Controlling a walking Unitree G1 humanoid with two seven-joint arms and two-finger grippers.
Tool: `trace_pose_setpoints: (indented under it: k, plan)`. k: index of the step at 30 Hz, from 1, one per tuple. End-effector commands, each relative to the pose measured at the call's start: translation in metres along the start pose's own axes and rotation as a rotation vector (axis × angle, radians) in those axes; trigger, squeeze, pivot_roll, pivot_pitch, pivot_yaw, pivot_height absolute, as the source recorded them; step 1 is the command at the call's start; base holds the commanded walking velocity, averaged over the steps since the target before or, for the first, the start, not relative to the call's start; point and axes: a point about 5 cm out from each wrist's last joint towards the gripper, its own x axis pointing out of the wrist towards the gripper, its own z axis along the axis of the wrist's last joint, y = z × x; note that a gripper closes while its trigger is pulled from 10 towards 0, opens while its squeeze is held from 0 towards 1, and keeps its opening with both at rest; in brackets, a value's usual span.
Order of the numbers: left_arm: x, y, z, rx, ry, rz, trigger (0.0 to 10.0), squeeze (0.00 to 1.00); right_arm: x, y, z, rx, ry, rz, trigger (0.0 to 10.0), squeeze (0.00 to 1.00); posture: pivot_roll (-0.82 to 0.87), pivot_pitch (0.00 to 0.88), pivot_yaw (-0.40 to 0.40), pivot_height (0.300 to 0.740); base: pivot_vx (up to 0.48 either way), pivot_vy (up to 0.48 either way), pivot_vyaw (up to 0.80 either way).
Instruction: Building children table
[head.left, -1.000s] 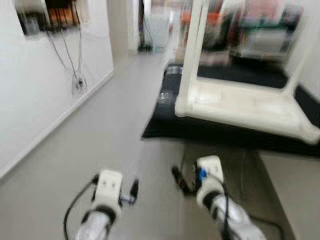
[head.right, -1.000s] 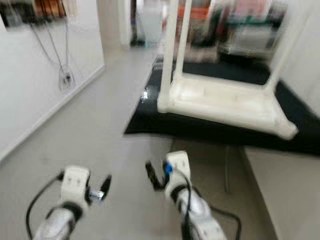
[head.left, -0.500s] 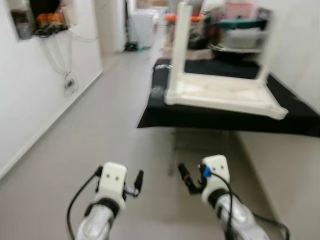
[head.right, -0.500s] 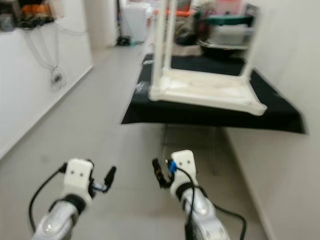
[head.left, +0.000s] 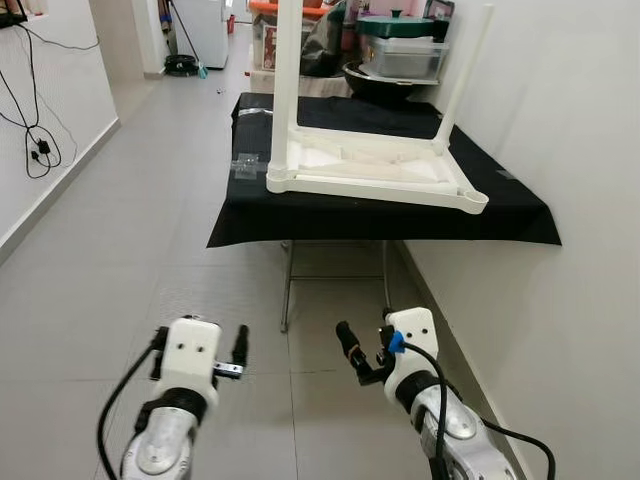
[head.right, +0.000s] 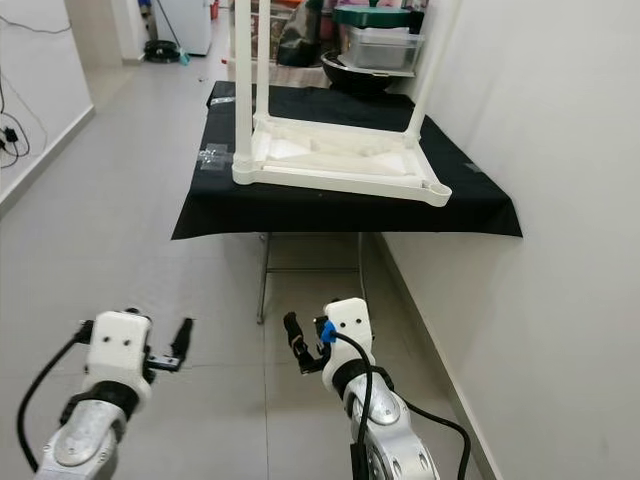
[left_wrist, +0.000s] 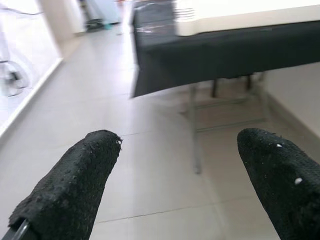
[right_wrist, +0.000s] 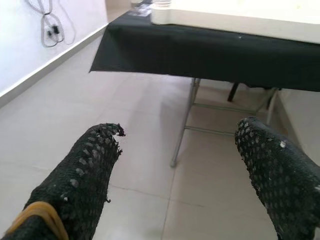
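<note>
We see the white children table lying upside down on a black-draped tabletop, its flat top pressed against the cloth and its round legs rising straight up from the corners. It sits toward the near half of that tabletop, with its near rim just short of the cloth's front edge. Just beside the children table, on the side away from the wall, a piece of clear tape is stuck on the cloth. Behind the children table, at the far end of the tabletop, we make out a dark bowl with lidded plastic containers stacked over it. Under the cloth, thin metal folding legs stand on the pale tiled floor. A white wall runs close along the tabletop's right side, and across the corridor from the children table a black cable hangs down another wall. Well short of the children table, and about level with its flat top, we hold both arms out over the floor. Our left pincer has its two black fingers spread wide with nothing between them, pointing toward the tabletop's draped front. Our right pincer is likewise spread wide and bare, its netted fingertips aimed at the folding legs below the children table.
</note>
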Motion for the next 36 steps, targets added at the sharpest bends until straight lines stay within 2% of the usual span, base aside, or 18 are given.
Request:
trace_pose_setpoints:
  k: [1,3,6,16,36]
  plan:
    - [0.002,0.007,0.007,0.012,-0.035,0.05,10.0,0.0,0.001,-0.01,0.0,0.002,-0.008,-0.052,10.0,0.0,0.1,0.0,-0.102,0.74,0.259,0.0,0.0]
    - [0.005,0.023,0.011,0.037,-0.052,0.119,10.0,0.0,0.005,-0.021,0.004,0.004,-0.031,-0.113,10.0,0.0,0.11,0.0,-0.103,0.74,0.277,0.0,0.0]
    - [0.007,0.029,0.011,0.048,-0.054,0.138,10.0,0.0,0.008,-0.027,0.008,0.002,-0.049,-0.133,10.0,0.0,0.1,0.0,-0.104,0.74,0.281,0.0,0.0]
    - [0.007,0.018,0.011,0.034,-0.064,0.105,10.0,0.0,0.01,-0.026,0.007,0.0,-0.05,-0.139,10.0,0.0,0.1,0.0,-0.104,0.74,0.286,0.0,0.0]
    - [0.01,0.016,0.011,0.032,-0.062,0.083,10.0,0.0,0.013,-0.025,0.006,0.008,-0.056,-0.146,10.0,0.0,0.11,0.0,-0.099,0.74,0.277,0.0,0.0]
